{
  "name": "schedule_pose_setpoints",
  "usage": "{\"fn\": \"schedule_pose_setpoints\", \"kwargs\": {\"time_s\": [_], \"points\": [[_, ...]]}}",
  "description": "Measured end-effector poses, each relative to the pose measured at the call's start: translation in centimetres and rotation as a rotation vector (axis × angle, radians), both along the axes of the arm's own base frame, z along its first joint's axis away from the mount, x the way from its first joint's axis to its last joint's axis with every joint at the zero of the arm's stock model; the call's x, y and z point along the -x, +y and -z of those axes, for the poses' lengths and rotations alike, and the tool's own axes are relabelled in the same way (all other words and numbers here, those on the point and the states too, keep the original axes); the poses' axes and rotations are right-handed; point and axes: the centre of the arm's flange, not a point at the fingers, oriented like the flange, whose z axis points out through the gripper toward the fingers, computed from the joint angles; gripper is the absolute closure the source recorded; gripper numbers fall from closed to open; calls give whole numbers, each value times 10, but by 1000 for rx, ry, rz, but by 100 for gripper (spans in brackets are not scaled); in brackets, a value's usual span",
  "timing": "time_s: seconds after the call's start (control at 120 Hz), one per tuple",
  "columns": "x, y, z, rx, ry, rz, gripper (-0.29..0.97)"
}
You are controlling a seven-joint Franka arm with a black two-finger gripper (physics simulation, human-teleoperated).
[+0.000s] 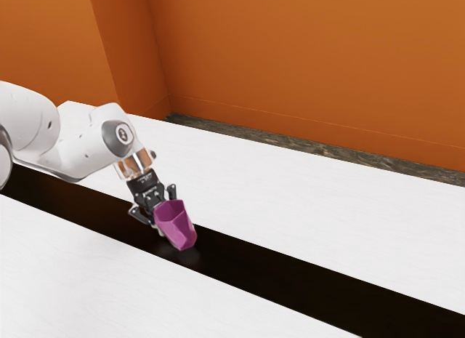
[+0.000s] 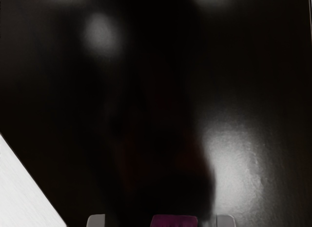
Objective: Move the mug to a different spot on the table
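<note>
Open, tool at standing mug.

**Mug standing at the open claw**

Left of centre, the white arm reaches down, its black claw open at the purple mug. The mug stands on the black stripe crossing the white counter.

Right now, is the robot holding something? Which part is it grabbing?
No. The gripper is open at the purple mug, not holding it, and the mug stands on the table's black strip.
</note>
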Motion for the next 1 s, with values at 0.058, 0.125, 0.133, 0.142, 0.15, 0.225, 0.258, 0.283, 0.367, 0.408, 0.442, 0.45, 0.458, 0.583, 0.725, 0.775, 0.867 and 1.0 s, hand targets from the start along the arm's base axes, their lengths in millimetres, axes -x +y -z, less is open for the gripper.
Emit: {"fn": "schedule_pose_setpoints", "kwargs": {"time_s": [0.058,0.125,0.133,0.142,0.15,0.225,0.258,0.283,0.367,0.408,0.442,0.45,0.458,0.583,0.725,0.775,0.867,1.0], "points": [[0,0,1,-1,4,-4,58],[0,-1,0,0,4,-8,48],[0,-1,0,0,3,-9,47],[0,-1,0,0,3,-9,46],[0,-1,0,1,3,-10,44],[-1,-2,0,1,4,-13,32],[-1,-2,-1,1,4,-14,27],[-1,-2,-1,1,4,-15,24],[-2,-1,-4,-1,-2,-20,16],[-4,4,-7,-5,-9,-28,14],[-4,10,-9,-8,-11,-35,12],[-4,11,-9,-9,-12,-38,11],[-4,13,-9,-10,-12,-40,11],[-2,27,-17,-22,-23,-62,6],[7,56,-51,-48,-70,-99,3],[10,62,-79,-91,-107,-72,2],[14,62,-141,-203,-182,30,2],[0,44,-229,-390,-284,272,1]]}}
